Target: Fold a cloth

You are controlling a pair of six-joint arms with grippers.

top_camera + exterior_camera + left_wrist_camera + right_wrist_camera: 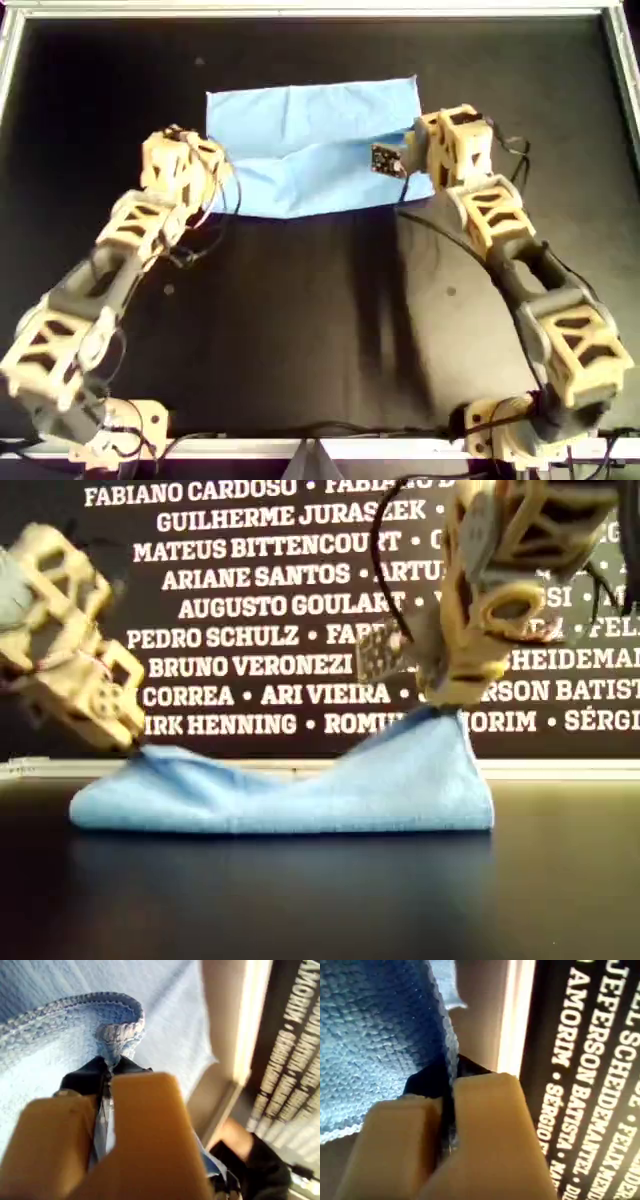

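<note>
The sky-blue cloth (310, 140) lies on the black table toward the far side in the overhead view, with its near part lifted and doubled over. My left gripper (215, 168) is shut on the cloth's edge at the overhead view's left, held low (140, 745). Its wrist view shows a hemmed corner of the cloth (117, 1030) pinched in the left gripper (106, 1077). My right gripper (420, 155) is shut on the opposite edge and holds it higher, making a peak (445, 708). In its wrist view the cloth (370, 1025) hangs from the right gripper (449, 1085).
A metal frame (300, 8) borders the black table (320, 320). A dark banner with white names (250, 610) stands behind the cloth. Loose cables (205, 235) hang off both arms.
</note>
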